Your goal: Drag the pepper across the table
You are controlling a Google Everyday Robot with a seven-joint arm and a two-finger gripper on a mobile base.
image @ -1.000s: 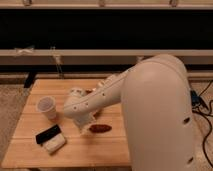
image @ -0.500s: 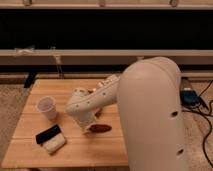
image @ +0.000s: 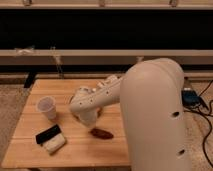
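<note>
The pepper, a small dark red-brown pod, lies on the light wooden table towards its front middle. My gripper hangs at the end of the white arm, just above and to the left of the pepper, very close to it. From this view I cannot make out whether it touches the pod. The big white arm segment covers the right part of the table.
A pale cup stands at the table's left. A black-and-white block lies near the front left corner. A blue box with cables sits on the floor to the right. A dark wall with rails runs behind.
The large arm segment is in about the same place, hiding about as much of the table's right side. The wrist has settled lower over the pepper, which has shifted slightly towards the front and turned.
</note>
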